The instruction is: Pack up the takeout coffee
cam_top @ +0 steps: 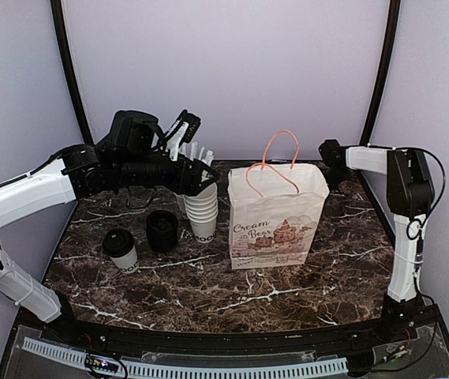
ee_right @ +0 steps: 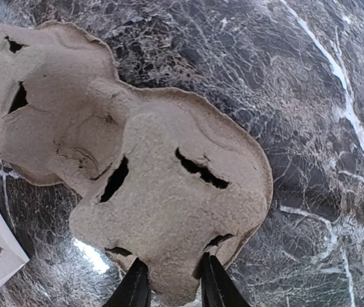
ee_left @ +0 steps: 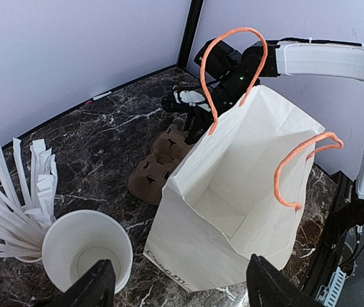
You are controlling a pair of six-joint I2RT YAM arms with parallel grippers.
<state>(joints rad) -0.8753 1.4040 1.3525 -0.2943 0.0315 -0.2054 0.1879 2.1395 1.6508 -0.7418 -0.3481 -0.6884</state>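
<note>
The takeout coffee [cam_top: 121, 251] was seen standing upright on the marble table [cam_top: 208, 292], toward its near left, with its black lid on. It was held by neither arm. Just to its right a stack of black lids [cam_top: 162, 230] was placed, and farther right a stack of lidless cups [cam_top: 202, 209]. The paper bag [cam_top: 275, 217] was set upright and open to the right of these, well apart from the coffee. The left gripper [ee_left: 180, 263] was held above the cup stack, beside the straws [ee_left: 15, 204], its fingers spread wide apart around nothing. Behind the bag, the right gripper [ee_right: 172, 281] was lowered at a pulp cup carrier [ee_right: 162, 192]. Its fingers were drawn close with the carrier's edge between them, and they were clamped on it.
</note>
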